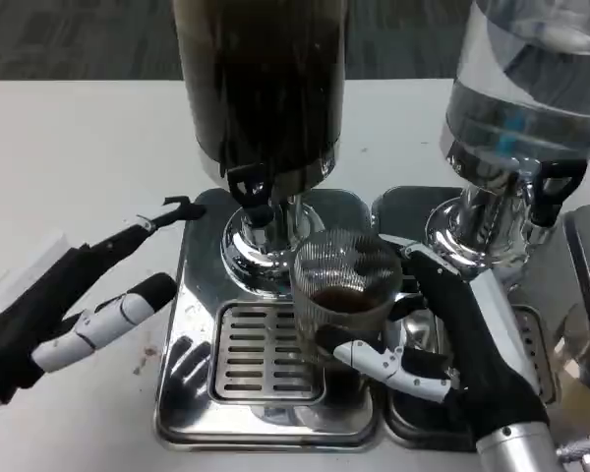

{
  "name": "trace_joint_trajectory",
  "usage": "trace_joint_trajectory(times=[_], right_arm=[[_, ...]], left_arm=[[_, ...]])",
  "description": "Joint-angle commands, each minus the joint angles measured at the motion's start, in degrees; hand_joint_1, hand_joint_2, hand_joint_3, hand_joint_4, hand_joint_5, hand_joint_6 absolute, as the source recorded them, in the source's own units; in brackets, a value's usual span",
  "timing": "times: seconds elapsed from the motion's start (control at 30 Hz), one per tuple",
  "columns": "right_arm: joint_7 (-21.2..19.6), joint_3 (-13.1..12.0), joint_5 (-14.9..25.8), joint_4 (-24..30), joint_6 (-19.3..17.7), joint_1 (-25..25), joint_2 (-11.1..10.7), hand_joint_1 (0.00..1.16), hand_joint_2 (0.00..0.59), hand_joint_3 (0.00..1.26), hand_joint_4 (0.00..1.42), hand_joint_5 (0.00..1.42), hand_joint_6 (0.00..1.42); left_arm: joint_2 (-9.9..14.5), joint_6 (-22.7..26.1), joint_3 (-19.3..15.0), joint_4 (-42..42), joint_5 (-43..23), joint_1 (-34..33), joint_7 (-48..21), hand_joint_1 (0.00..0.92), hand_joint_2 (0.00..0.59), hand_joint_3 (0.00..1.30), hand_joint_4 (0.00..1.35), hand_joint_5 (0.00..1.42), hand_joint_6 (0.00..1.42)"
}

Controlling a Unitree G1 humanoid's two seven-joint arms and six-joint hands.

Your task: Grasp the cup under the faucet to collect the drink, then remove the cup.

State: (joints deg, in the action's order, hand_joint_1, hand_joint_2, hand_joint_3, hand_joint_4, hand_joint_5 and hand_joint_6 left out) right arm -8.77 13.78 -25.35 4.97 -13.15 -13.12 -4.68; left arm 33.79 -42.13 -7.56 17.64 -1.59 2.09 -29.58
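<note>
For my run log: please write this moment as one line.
right hand: holds ribbed glass cup | cup: dark drink inside, over drip tray | left hand: open beside dark dispenser

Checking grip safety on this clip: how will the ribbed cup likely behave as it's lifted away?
The cup looks like rigid ribbed glass, so probably stiff yet breakable. Dark drink inside may slosh if tilted. The right hand fingers wrap its ribs, which likely limits slipping.

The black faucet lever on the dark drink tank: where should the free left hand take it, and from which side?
Take the black lever at its front tip, coming from the robot's left. It sticks out toward the camera below the dark tank. The left hand is free on that side, while the right hand holds the ribbed cup.
</note>
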Motion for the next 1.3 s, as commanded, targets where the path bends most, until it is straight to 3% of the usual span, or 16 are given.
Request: trace_joint_trajectory(times=[0.03, 0.27, 0.7, 1.3], right_arm=[[0.22, -0.56, 1.49, 3.02, -0.44, -0.55, 0.26, 0.73, 0.241, 0.41, 0.46, 0.55, 0.59], [1.21, -0.95, 2.2, 5.43, 0.08, -2.29, -0.32, 0.72, 0.243, 0.41, 0.46, 0.55, 0.59], [3.41, -1.5, 3.01, 8.61, 0.42, -4.23, -0.48, 0.72, 0.244, 0.42, 0.46, 0.55, 0.59], [6.67, -1.82, 3.89, 16.62, 1.19, -11.65, -1.3, 0.72, 0.244, 0.42, 0.47, 0.57, 0.6]], left_arm=[[1.68, -1.12, 0.23, -0.7, 0.4, 0.98, -0.83, 0.0, 0.188, 0.17, 0.04, 0.07, 0.08], [2.79, -1.76, 0.02, -1.85, 0.59, 2.12, -0.63, 0.0, 0.187, 0.16, 0.03, 0.06, 0.08], [6.85, -6.2, -0.81, -1.65, 1.27, 4.74, -0.63, 0.0, 0.162, 0.0, 0.0, 0.0, 0.04], [9.26, -9.59, -1.27, -3.69, 0.8, 9.52, -0.64, 0.0, 0.126, 0.0, 0.0, 0.0, 0.03]])
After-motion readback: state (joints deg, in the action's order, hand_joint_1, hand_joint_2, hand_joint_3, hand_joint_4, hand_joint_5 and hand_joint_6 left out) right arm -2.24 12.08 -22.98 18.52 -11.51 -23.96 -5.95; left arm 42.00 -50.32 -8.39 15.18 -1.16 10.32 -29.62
